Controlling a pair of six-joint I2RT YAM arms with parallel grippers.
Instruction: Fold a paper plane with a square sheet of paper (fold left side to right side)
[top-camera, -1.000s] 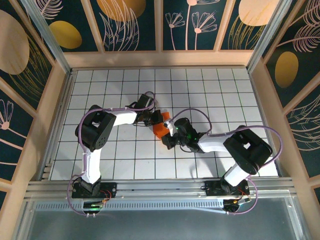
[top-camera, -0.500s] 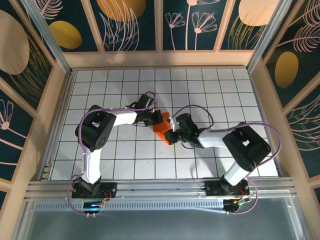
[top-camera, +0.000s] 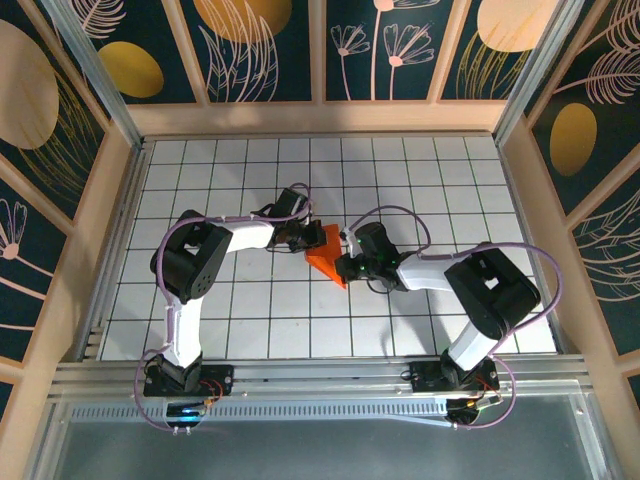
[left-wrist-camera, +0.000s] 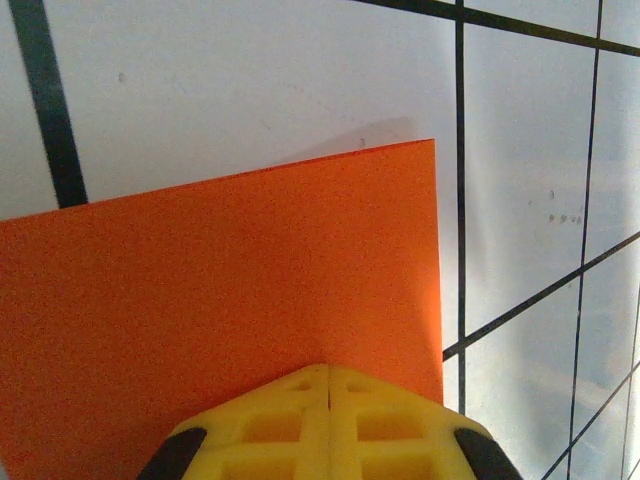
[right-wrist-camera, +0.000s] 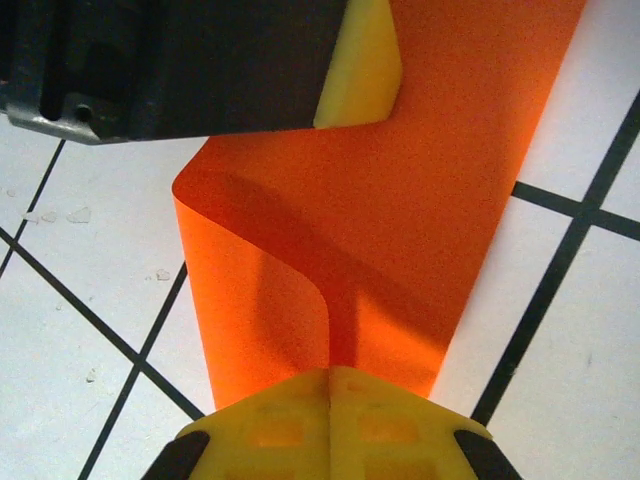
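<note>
The square sheet of paper lies near the middle of the white table, a bright orange wedge between the two gripper heads. The table is ruled with black lines into squares. The left gripper meets the paper's left edge and the right gripper meets its right edge.

In the left wrist view the yellow fingers are pressed together with only a thin seam between them. Their tips sit on the flat orange sheet, whose straight right edge runs just beside a grid line.

In the right wrist view that gripper's fingers are likewise closed tight. Here the paper is doubled over. One layer curls up in a soft, rounded bend (not a sharp crease) that runs down to the fingertips. Whether either pair has the sheet nipped or only pins it against the table, I cannot tell. The left gripper's yellow pad and dark body press on the paper at the top of this view.

Purple cables loop along both white arms. Pale wooden frames hold dark blue wall panels painted with gold ovals and line-drawn leaves. A ribbed metal rail crosses the near edge, where the arm bases are bolted.
</note>
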